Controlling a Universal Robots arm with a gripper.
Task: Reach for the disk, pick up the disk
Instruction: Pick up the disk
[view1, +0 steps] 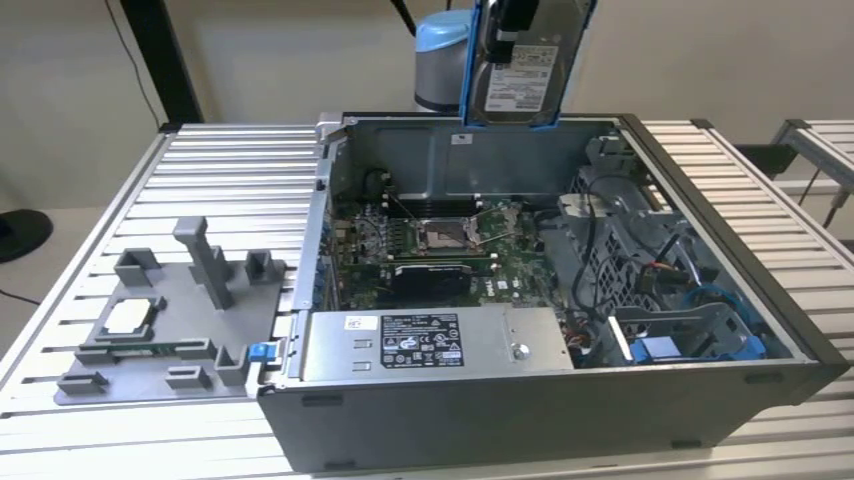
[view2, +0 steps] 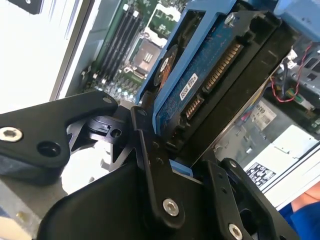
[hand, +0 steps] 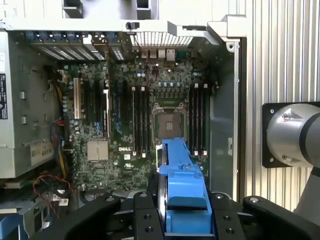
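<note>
The disk (view1: 523, 70) is held upright, clamped in the closed tool (view2: 172, 150), apparently lifted clear above the open computer case (view1: 561, 400).

Blue-framed disk (view1: 523, 75) upright – white label visible

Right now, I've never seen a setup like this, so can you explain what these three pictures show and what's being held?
A robot arm is working over an open grey metal computer case on a slatted metal table. The exterior view looks from off the arm; both wrist views ride on the arm and look past its black tool. The tool is shut on the flat silver-grey hard disk in a blue plastic frame, lifted above the case. Beside the case, on the exterior view's left, lies a grey plastic fixture tray.
</note>
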